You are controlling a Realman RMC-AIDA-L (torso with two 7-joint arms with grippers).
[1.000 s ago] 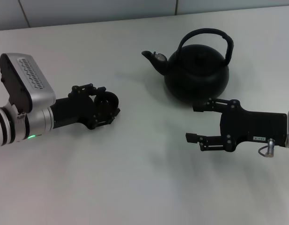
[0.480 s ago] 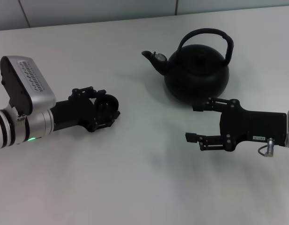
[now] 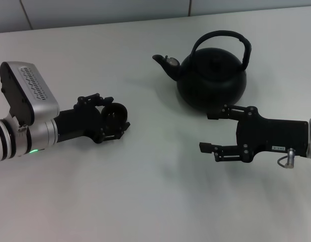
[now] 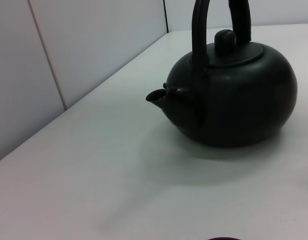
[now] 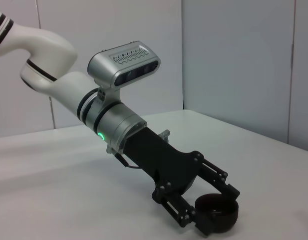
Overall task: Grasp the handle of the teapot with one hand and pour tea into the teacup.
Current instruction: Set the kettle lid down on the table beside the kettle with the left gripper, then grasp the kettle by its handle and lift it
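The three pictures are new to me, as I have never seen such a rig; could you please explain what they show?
This is a robot with two arms, each ending in a two-fingered hand. One picture looks down from a camera on its head; the other two come from cameras on its wrists.

On the white table stands a black teapot with an arched handle, spout toward the robot's left. The left wrist camera sees this teapot from the side.

The left hand is closed around a small dark teacup, low at the table; the right wrist camera shows this arm from across the table. The right hand is open and empty, just in front of the teapot, not touching it.
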